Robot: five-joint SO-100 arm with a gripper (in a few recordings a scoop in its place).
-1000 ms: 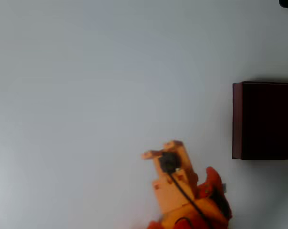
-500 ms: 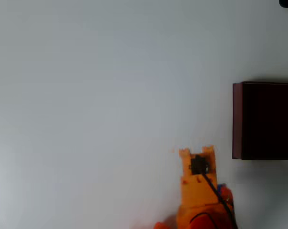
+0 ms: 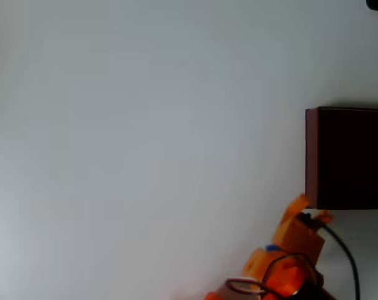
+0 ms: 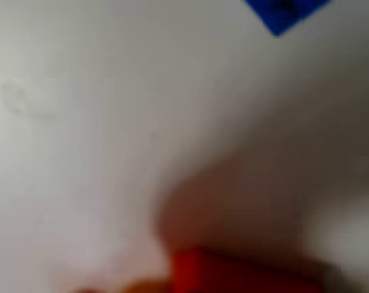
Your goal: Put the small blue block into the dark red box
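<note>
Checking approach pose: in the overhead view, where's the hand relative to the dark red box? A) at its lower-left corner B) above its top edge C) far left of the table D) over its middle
A: the hand sits at the lower-left corner of the dark red box.

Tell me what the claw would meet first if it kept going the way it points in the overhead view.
Probably the dark red box: the claw points at its near lower-left corner, though height is unclear.

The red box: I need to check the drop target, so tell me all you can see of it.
The red box is a maroon open-topped container with thin reddish-brown walls and a very dark interior. It sits flat on the white table at the overhead view's right edge, which crops it. The orange gripper is at its lower left corner; contact is unclear.
</note>
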